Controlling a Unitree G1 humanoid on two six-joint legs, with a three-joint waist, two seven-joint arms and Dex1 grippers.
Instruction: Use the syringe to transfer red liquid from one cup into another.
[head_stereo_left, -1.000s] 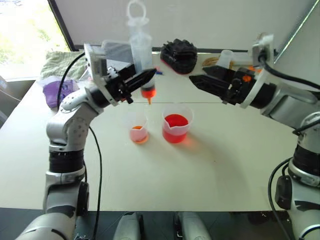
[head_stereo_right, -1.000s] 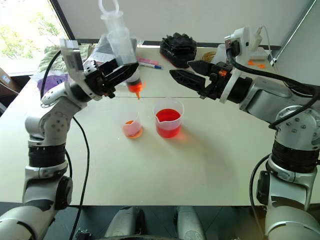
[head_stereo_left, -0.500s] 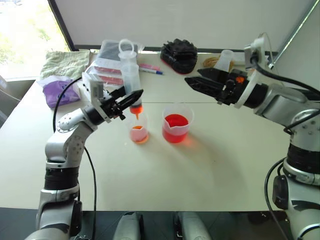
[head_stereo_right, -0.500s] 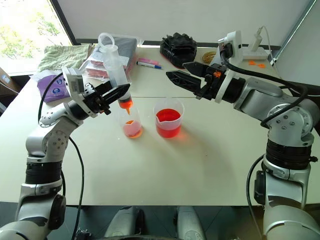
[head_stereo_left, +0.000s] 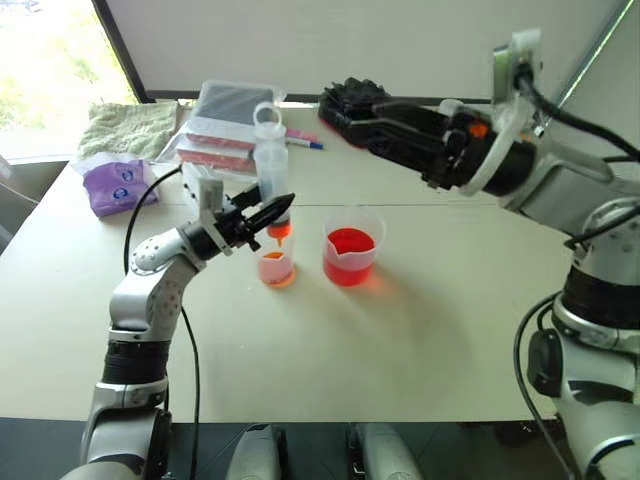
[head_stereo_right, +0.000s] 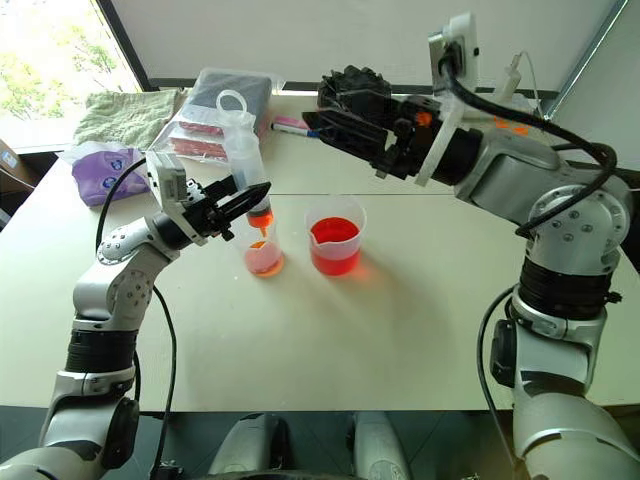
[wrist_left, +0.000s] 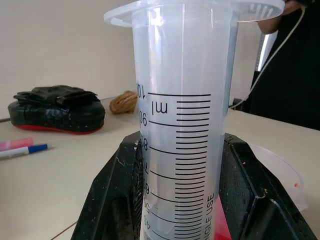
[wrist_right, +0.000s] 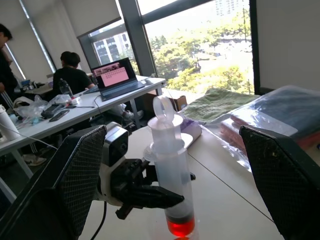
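Now my left gripper (head_stereo_left: 272, 214) is clamped on the barrel of the syringe (head_stereo_left: 268, 160), which stands nearly upright with its orange tip just over the mouth of the narrower cup (head_stereo_left: 275, 265). That cup sits near the table's (head_stereo_left: 440, 330) middle; the wider cup (head_stereo_left: 350, 255) with deep red liquid (head_stereo_left: 350, 243) is just beside it at three o'clock. A little red shows at the bottom of the barrel in the right wrist view. My right gripper (head_stereo_left: 385, 128) hangs with its fingers spread wide and empty, at about three o'clock from the syringe's ring and well above the table.

The step in hand, as I judge it, is pressing the plunger to empty the load into the narrower cup. To do it well I should keep the barrel steady and the tip inside the rim, bring my right gripper over the ring from above, and push straight down along the barrel, slowly, so the stream does not splash or tip the light cup.

Compared with a second ago, my left arm has lowered the syringe from high above the cups to the narrower cup's mouth, and my right gripper has swung from the three o'clock side toward the plunger.
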